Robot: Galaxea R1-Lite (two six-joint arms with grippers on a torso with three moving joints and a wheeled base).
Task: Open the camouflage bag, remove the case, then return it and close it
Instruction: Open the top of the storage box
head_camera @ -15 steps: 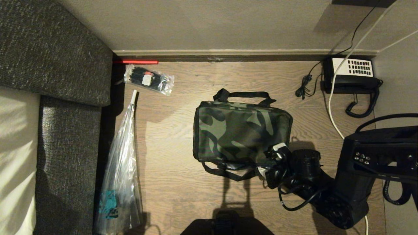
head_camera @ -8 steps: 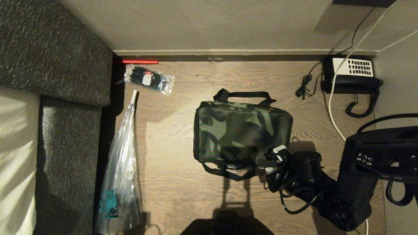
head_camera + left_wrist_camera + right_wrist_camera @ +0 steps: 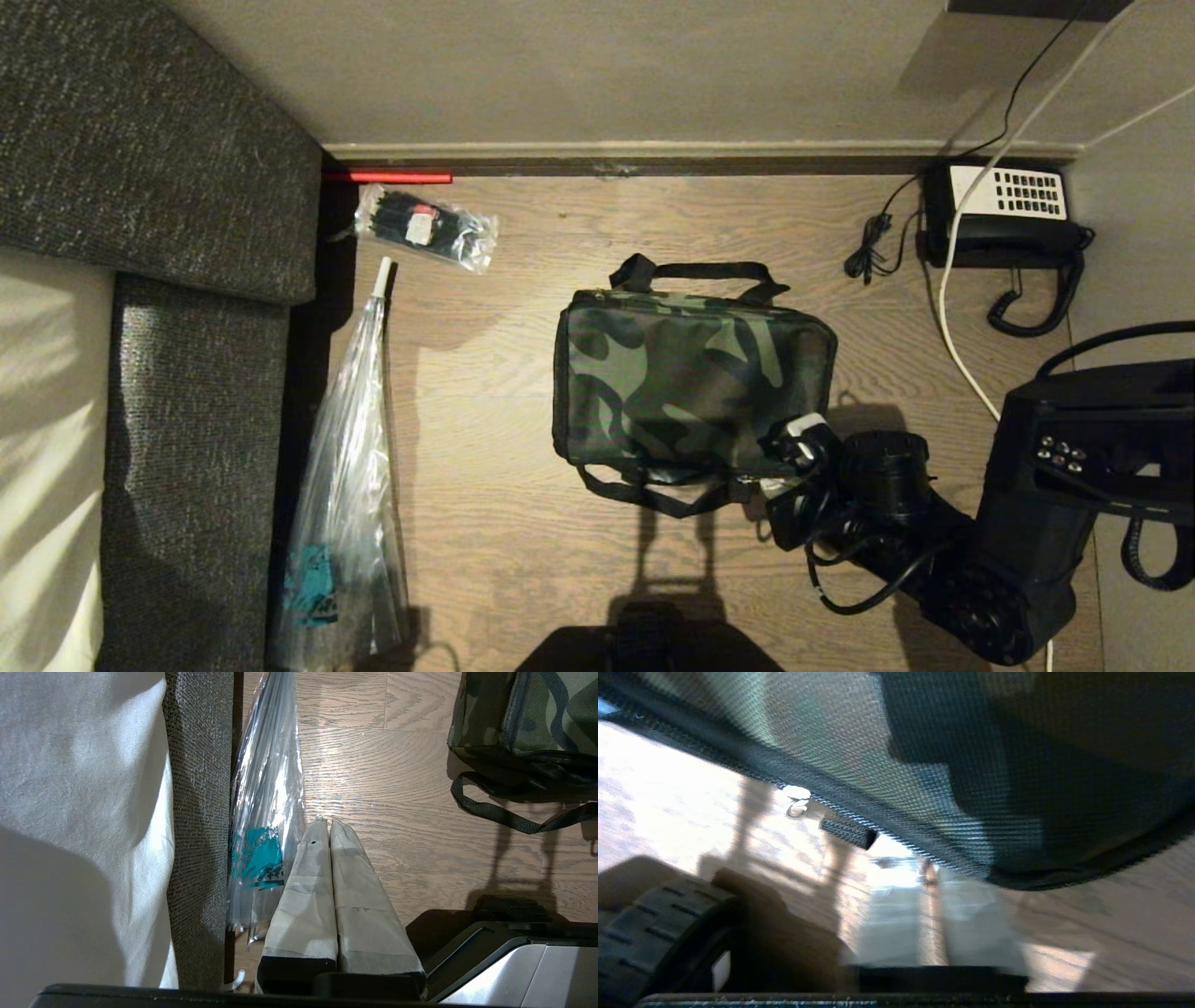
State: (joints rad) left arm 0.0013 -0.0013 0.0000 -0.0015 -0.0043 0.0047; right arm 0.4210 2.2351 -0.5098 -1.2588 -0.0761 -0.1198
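Since the earlier frames the right arm has slid slightly outward and toward the robot along the camouflage bag's near right corner; bag itself has not shifted. Bag is closed, lying flat on the wood floor, broad camo face up, long axis running left-right across the head view, parallel to the baseboard. One black strap handle sticks out on the bag's far long side, the other strap loop lies on the floor at the near long side. Case not visible.

Right gripper sits at the bag's near right corner, by the zipper seam. In the right wrist view the bag fabric fills the upper right of the frame, with a small pale zipper pull and a short black webbing tab at the seam; fingers look close together but blurred, cannot tell whether they are pinching anything.

Left gripper is parked well to the left of the bag, taped fingers pressed together with nothing between them, just beside the long clear plastic bag.

That clear bag lies left of the camo bag, along the grey sofa. Small clear packet of black items sits far-left of the bag, near a red strip at the baseboard. Black-and-white desk telephone with coiled cord is far-right of the bag.
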